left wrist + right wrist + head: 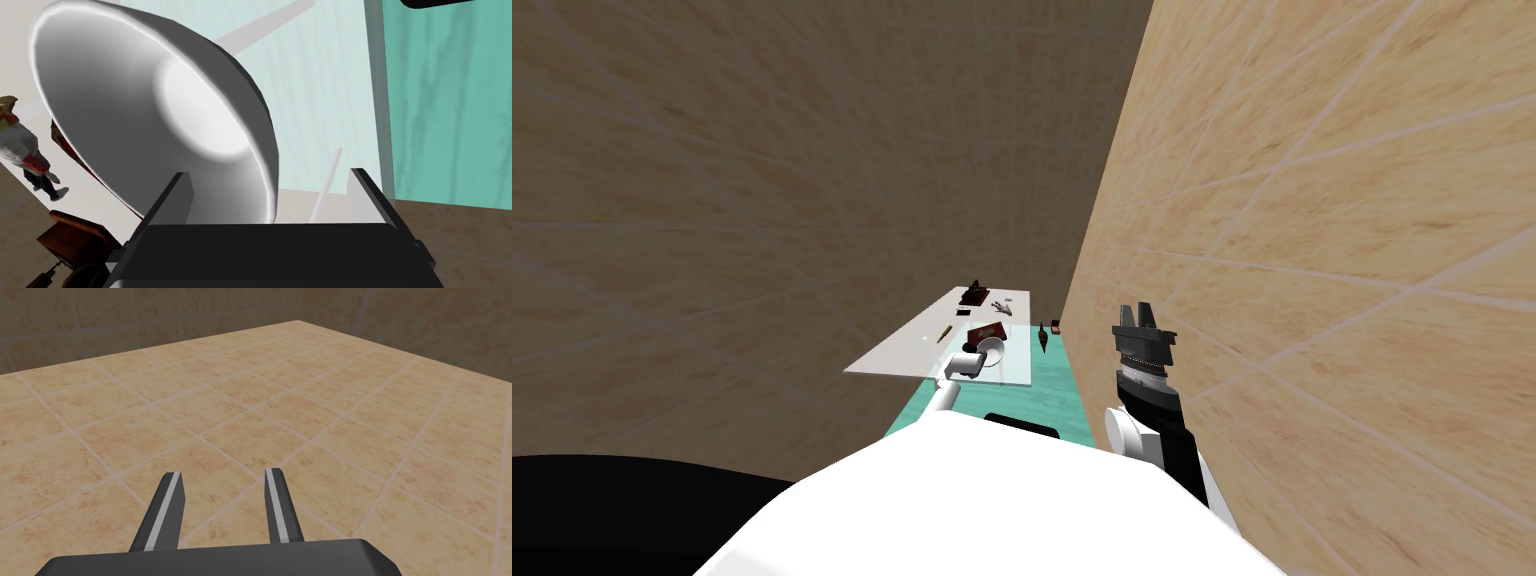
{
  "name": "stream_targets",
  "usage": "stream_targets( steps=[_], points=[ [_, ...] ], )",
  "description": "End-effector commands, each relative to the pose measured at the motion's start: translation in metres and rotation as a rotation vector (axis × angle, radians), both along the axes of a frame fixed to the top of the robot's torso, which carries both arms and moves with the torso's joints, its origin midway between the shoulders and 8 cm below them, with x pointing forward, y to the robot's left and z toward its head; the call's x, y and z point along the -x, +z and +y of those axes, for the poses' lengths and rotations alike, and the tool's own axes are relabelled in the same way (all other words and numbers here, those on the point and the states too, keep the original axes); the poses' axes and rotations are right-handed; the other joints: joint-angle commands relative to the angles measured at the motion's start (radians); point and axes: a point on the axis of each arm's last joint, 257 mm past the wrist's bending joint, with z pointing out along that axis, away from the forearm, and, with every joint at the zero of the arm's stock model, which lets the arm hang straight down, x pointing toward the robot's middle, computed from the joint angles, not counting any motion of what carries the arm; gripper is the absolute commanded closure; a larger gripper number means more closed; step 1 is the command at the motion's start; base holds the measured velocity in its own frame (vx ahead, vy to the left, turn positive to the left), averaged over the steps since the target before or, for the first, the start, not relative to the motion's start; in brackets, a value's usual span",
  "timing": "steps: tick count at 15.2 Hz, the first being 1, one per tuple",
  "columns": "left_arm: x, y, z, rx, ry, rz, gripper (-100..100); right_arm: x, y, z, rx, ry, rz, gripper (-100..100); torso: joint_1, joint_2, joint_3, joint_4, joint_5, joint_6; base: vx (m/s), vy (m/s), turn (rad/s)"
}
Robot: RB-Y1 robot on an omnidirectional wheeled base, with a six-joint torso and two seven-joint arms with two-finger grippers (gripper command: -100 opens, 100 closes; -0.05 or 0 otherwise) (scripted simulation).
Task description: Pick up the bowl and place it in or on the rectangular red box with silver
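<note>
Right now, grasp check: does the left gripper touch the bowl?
Cannot tell. Left wrist view: one left gripper finger overlaps the bowl; the other stands clear of its rim.

The bowl [150, 115] hides most of the red box [58, 136] — tabletop items [1002, 305] (head view) too small to name.

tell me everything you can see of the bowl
The bowl is plain white to grey and round, with a wide flaring wall, a thin bright rim and a small flat bottom. Nothing is in it. It is at the near part of the pale table, just in front of the red box. Its near rim lies between the open fingers of the left gripper, close beside one finger; I cannot tell whether they touch.
</note>
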Motion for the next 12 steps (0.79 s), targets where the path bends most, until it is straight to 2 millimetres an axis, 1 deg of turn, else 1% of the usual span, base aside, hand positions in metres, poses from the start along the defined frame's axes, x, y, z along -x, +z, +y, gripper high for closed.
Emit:
stream_targets(
  steps=[1,2,3,4,8,9,12],
  points=[
    [0.000,-0.006,-0.001,0.000,0.001,-0.003,-100,0.000,0.000,0.000,0.000,0.000,0.000,0,0.000,0.000,0.000,0.000,0.000,0.000,0.029,0.013,-0.003],
    [0.000,-0.008,-0.001,0.000,0.001,-0.003,-100,0.000,0.000,0.000,0.000,0.000,0.000,0,0.000,0.000,0.000,0.000,0.000,0.000,0.029,0.014,-0.003],
    [0.000,-0.005,-0.001,0.000,0.001,-0.001,-100,0.000,0.000,0.000,0.000,0.000,0.000,0,0.000,0.000,0.000,0.000,0.000,0.000,0.017,0.009,-0.002],
    [0.000,-0.005,-0.001,0.000,0.001,-0.002,100,0.000,0.000,0.000,0.000,0.000,0.000,0,0.000,0.000,0.000,0.000,0.000,0.000,0.006,0.003,0.000],
    [0.000,-0.005,-0.001,-0.001,-0.001,-0.003,100,0.000,0.000,0.000,0.000,0.000,0.000,0,-0.001,0.001,0.001,0.000,0.000,0.000,0.000,0.000,0.000],
    [-0.001,0.003,0.000,0.000,0.000,-0.002,100,0.000,0.000,0.000,0.000,0.000,0.000,0,-0.001,0.001,0.001,0.000,0.000,0.000,-0.016,-0.014,0.008],
    [-0.002,0.012,0.001,-0.001,-0.001,-0.001,100,0.000,0.000,0.000,0.000,0.000,0.000,0,-0.002,0.005,0.003,0.001,0.000,-0.001,-0.041,-0.019,0.012]
  ],
)
